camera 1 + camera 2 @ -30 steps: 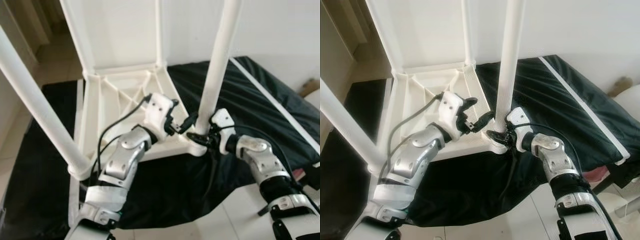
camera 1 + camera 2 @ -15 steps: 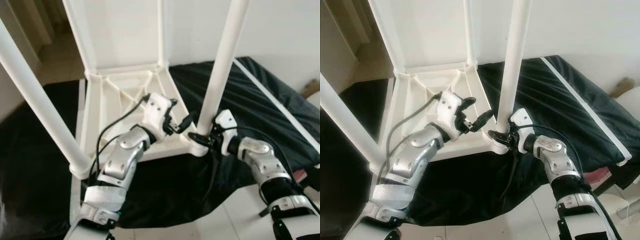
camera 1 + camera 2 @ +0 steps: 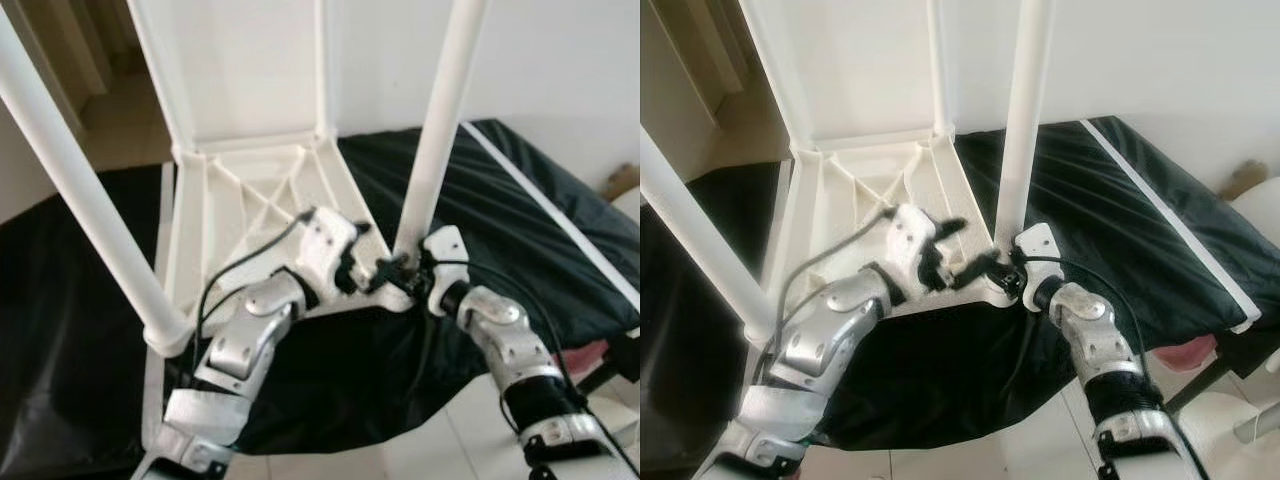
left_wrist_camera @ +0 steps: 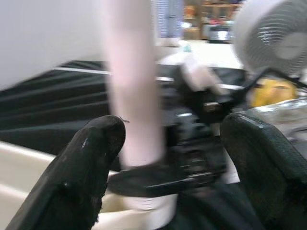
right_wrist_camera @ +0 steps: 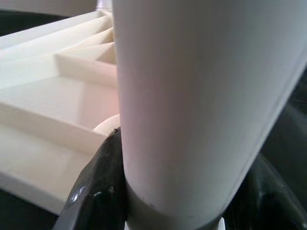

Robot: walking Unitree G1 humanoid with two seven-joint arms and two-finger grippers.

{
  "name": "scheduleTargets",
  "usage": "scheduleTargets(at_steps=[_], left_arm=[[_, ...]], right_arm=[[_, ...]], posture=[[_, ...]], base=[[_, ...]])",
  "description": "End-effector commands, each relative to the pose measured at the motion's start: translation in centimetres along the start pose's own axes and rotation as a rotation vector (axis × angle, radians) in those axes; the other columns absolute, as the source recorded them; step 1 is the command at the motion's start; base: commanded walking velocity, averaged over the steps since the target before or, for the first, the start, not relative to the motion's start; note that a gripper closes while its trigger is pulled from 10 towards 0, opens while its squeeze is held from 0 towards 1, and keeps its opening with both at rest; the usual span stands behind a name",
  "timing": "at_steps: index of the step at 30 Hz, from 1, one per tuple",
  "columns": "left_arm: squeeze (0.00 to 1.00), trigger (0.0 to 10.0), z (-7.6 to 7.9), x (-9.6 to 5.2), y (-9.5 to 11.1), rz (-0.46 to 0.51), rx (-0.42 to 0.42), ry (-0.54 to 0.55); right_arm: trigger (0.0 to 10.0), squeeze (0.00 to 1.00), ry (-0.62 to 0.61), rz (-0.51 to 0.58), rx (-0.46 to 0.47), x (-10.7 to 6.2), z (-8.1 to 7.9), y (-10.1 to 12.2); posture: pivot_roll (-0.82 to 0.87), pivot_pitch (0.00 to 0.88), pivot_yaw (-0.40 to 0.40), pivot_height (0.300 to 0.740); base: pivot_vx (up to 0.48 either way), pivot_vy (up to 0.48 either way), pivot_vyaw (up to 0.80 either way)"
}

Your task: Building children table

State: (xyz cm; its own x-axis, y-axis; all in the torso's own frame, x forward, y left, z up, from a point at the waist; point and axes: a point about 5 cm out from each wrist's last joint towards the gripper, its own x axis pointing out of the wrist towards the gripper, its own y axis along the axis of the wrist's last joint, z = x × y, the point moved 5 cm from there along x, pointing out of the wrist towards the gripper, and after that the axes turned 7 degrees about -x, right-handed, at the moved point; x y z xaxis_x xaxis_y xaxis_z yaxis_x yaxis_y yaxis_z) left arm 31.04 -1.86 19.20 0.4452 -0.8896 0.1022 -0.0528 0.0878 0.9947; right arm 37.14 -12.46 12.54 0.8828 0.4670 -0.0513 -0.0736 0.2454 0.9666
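The white plastic children's table [image 3: 250,190] lies upside down on a black sheet [image 3: 520,230], its ribbed underside up and its legs pointing upward; the right gripper [image 3: 1008,272] pinches the near right table leg [image 3: 437,130] at its base, fingers [image 5: 96,191] pressed to either side of it. The left gripper [image 3: 372,272] sits just beside that same corner socket, its fingers [image 4: 91,158] spread apart and holding nothing
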Motion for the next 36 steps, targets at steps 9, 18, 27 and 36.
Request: scheduleTargets(at_steps=[9, 18, 27, 36], left_arm=[[0.00, 10.0, 1.2, -0.6, -0.7, -0.047, 0.019, -0.086], [0.00, 10.0, -0.6, -1.3, -0.3, -0.059, 0.039, -0.046], [0.00, 10.0, -0.2, -1.4, -0.5, -0.068, 0.047, -0.050], [0.00, 10.0, -0.1, -1.3, -0.6, -0.066, 0.045, -0.055]], right_arm=[[10.0, 0.00, -0.240, -0.196, 0.100, -1.4, -1.1, -3.5], [10.0, 0.00, -0.456, -0.220, 0.185, -1.8, -3.3, -3.0], [10.0, 0.00, -0.490, -0.238, 0.135, -2.5, -2.6, -2.7], [10.0, 0.95, -0.497, -0.221, 0.118, -2.6, -1.9, -2.3]], posture=[[0.01, 0.000, 0.018, 0.740], [0.01, 0.000, 0.013, 0.740], [0.01, 0.000, 0.011, 0.740], [0.01, 0.000, 0.005, 0.740]], base=[[0.000, 0.000, 0.00], [0.000, 0.000, 0.00], [0.000, 0.000, 0.00], [0.000, 0.000, 0.00]])
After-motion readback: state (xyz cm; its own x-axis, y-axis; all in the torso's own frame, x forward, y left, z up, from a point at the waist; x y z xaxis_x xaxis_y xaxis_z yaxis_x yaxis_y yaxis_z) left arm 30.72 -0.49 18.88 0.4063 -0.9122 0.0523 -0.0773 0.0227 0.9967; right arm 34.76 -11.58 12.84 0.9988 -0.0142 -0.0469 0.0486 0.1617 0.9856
